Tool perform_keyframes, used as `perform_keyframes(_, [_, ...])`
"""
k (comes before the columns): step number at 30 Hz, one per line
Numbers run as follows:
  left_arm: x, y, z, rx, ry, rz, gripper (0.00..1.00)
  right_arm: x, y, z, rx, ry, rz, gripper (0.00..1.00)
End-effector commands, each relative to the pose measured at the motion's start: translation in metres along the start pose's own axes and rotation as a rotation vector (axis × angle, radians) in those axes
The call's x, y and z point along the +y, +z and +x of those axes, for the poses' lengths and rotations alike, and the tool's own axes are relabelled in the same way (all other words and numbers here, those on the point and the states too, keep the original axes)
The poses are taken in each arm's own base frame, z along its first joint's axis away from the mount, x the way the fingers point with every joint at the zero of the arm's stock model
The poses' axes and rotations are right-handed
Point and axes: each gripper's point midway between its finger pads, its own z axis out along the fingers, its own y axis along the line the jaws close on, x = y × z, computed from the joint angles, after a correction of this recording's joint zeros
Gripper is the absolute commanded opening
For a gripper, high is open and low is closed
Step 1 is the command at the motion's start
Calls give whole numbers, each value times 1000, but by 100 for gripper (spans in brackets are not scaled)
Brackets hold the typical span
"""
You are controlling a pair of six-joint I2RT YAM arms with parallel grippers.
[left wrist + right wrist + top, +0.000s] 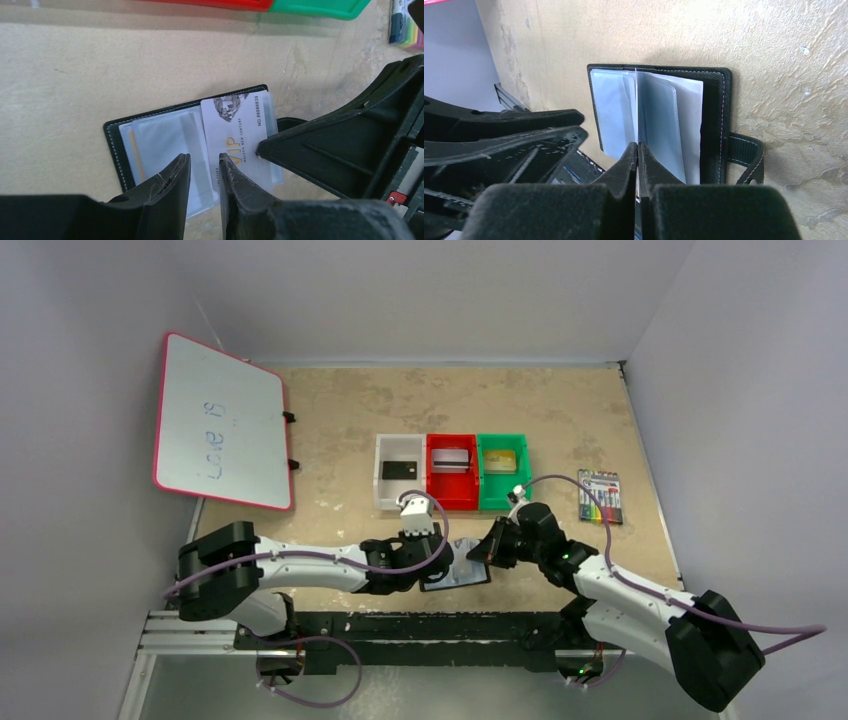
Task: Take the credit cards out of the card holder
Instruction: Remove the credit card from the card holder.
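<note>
The card holder [458, 578] lies open on the table between my two grippers, grey-blue sleeves up; it also shows in the left wrist view [117, 145] and the right wrist view [715, 120]. A white VIP card [235, 130] sticks partly out of its sleeve. My right gripper [638, 147] is shut on this card's edge; one of its fingers [325, 155] meets the card. My left gripper [204, 162] is slightly open with nothing between the jaws, its tips over the holder's left sleeve. A black card [400, 470], a silver card [451, 459] and a gold card [500, 460] lie in bins.
The white bin [400, 448], red bin [452, 498] and green bin [503, 495] stand side by side just beyond the holder. A pack of coloured markers [600, 496] lies to the right. A whiteboard [220, 422] leans at the far left. The holder's strap [746, 155] points right.
</note>
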Motion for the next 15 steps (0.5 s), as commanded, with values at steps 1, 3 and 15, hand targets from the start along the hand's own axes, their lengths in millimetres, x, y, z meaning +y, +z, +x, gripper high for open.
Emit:
perform_keyframes(1, [-24,10,9,30,-79,50,27,9,-1,-7,-21,-14,-26,0])
perform_keyframes(3, [-17,16,19,47,-92,21,25,10,-1,-7,-17,-15,-26,0])
perform_keyframes(15, [9,20,34,79,-39,-48,18,9,1,-3,-1,-33,-44,0])
